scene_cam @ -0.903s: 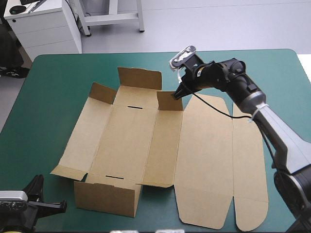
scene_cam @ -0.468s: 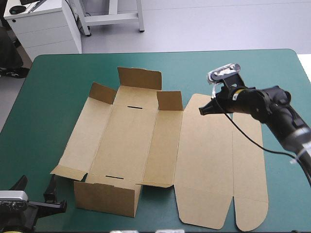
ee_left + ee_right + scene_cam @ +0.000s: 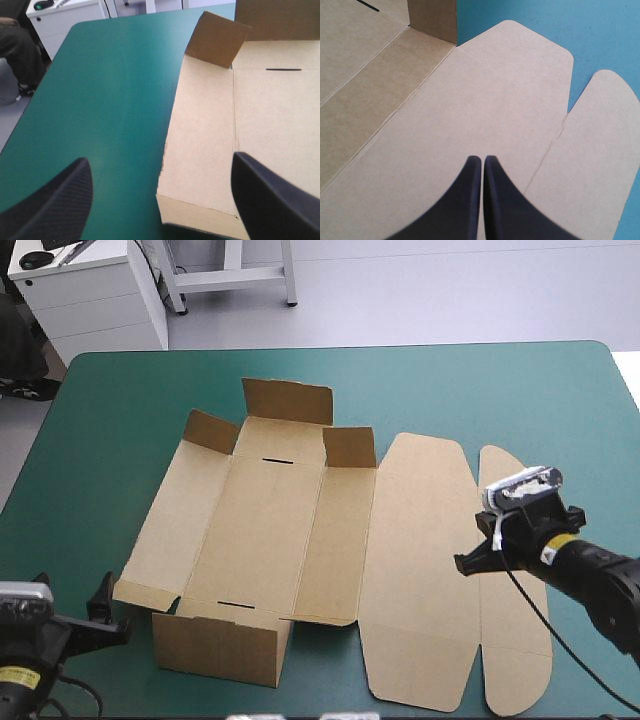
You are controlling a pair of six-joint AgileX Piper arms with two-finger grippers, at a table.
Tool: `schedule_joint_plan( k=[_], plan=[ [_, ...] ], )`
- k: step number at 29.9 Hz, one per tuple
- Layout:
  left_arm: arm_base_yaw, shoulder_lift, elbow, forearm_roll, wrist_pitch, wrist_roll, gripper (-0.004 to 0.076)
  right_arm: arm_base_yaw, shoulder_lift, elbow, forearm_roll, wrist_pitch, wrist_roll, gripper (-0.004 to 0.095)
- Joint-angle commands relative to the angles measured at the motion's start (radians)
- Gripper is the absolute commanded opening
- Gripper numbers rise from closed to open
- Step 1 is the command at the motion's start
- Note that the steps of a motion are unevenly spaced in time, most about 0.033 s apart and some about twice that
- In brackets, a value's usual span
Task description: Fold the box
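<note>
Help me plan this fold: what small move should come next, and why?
Probably ease the left tool forward onto the near corner of the box's left side panel. That panel lies flat on the teal-green cover while the near wall already stands, and the open tool frames its corner. The right tool is shut over the flat lid, gripping nothing.

Table [image 3: 110, 400]: teal-green cover [image 3: 100, 90] lies smooth and flat, running out to every edge in view. Both far corners rounded. Left edge slants outward toward the near side.
</note>
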Motion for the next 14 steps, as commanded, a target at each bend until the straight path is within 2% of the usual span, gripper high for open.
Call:
schedule_joint_plan(
  k=[1,5,14],
  plan=[
    [-0.002,0.184,-0.120,-0.023,-0.085,0.007,0.0545,-0.005,-0.113,0.037,0.000,-0.070,0.002,-0.0001],
    [-0.002,0.356,-0.209,-0.017,-0.148,0.007,0.0545,-0.005,-0.216,0.111,0.004,-0.073,0.002,-0.0001],
    [-0.001,0.627,-0.272,-0.057,-0.187,0.005,0.0545,-0.005,-0.363,0.214,0.022,-0.069,0.002,-0.0001]
  ],
)
